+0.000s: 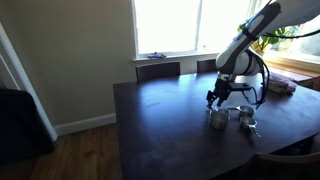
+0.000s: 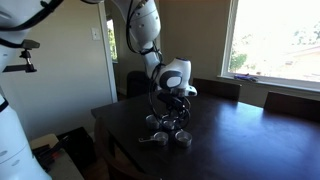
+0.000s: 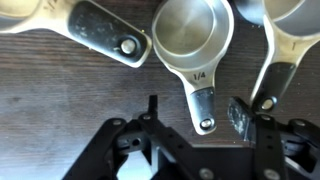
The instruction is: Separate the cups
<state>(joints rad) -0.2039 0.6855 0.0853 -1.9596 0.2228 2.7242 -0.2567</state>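
Three of the cups (image 3: 192, 35) fill the top of my wrist view, sitting side by side on the dark table (image 3: 60, 100). My gripper (image 3: 196, 112) is right below them, jaws spread wide, nothing in them. The middle cup's handle (image 3: 200, 95) points straight down into the gap, its tip lying between my fingers (image 3: 152, 110); as far as I can tell it touches neither. The right cup's handle (image 3: 270, 70) ends just beside my other finger.

In both exterior views the gripper (image 1: 216, 98) (image 2: 172, 108) hangs just over the little cluster of cups (image 1: 218, 117) (image 2: 165, 130).

Material-wise, the bowls are round, shiny brushed silver metal. The middle cup's handle is long and flat, stamped 1/4, with a metal stud near the rounded end. The left cup's handle (image 3: 100, 30) looks darker and also has a metal stud near its tip. The tabletop is streaky brown wood grain, a bit glossy.
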